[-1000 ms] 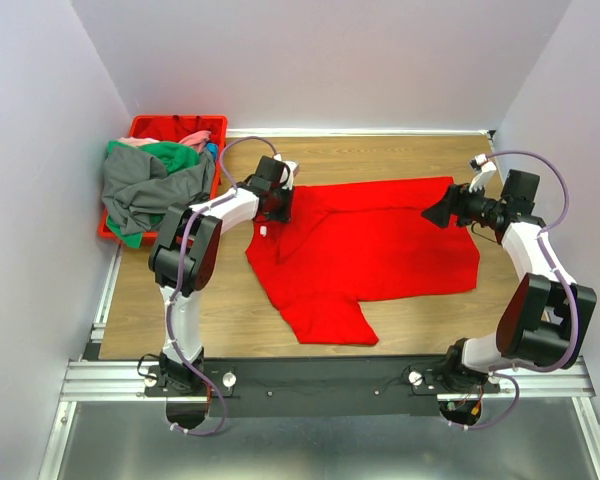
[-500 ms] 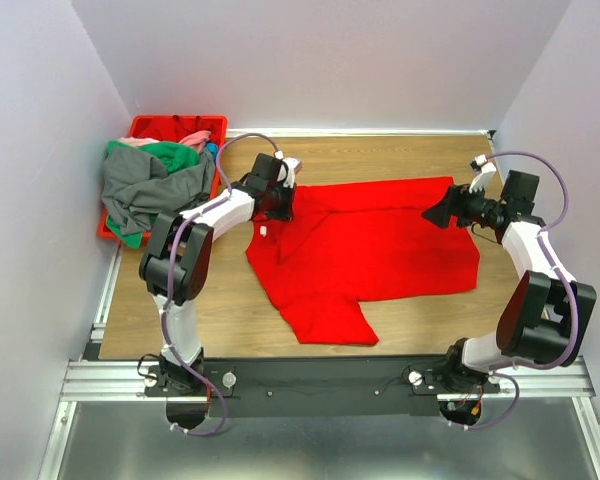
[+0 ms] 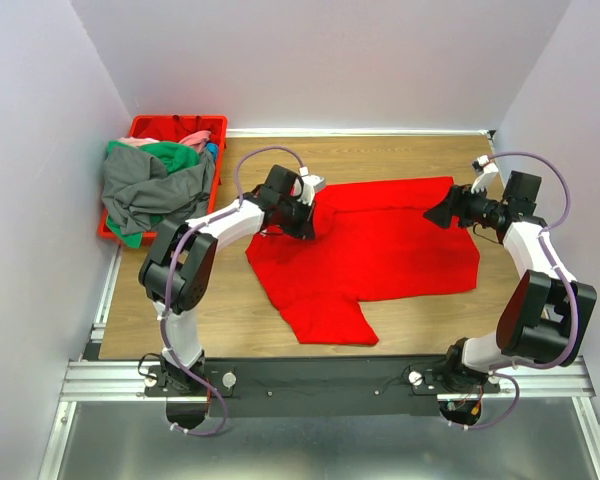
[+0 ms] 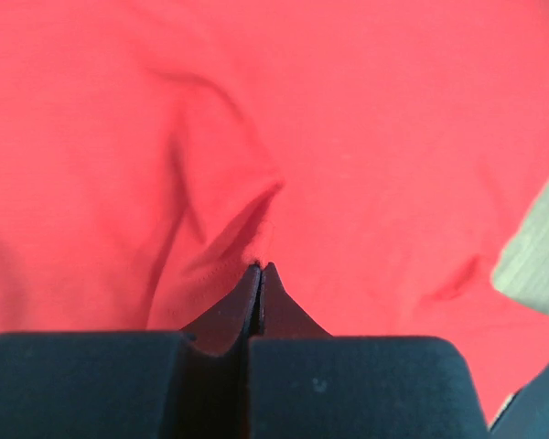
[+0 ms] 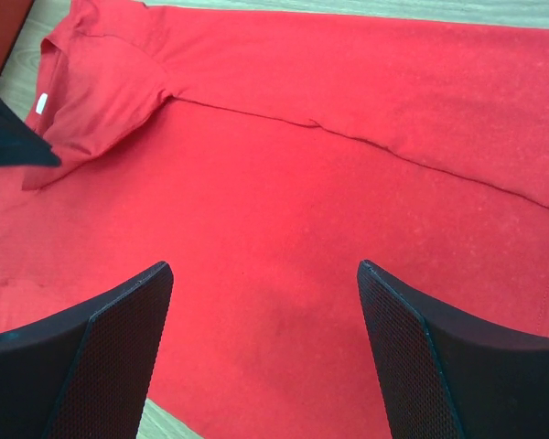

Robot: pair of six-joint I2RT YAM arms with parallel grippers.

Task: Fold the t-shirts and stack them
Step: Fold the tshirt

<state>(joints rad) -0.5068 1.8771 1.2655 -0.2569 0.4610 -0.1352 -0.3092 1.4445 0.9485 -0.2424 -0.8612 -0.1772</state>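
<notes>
The red shirt (image 3: 380,250) lies spread across the middle of the surface (image 3: 380,160), one sleeve pointing at the near edge. The left fingers (image 4: 276,311) are pressed together on a raised fold of it, at the shirt's left end by the collar. The right fingers (image 5: 101,338) stand wide apart, gripping nothing, over the shirt's far right corner. Over in the far left corner, a crate (image 3: 170,120) overflows with a grey shirt (image 3: 145,190) and a green shirt (image 3: 170,155).

On my feed, the table (image 3: 380,160) carries a red shirt (image 3: 380,250) spread flat across its middle, with a crate (image 3: 155,122) at the far-left corner.
</notes>
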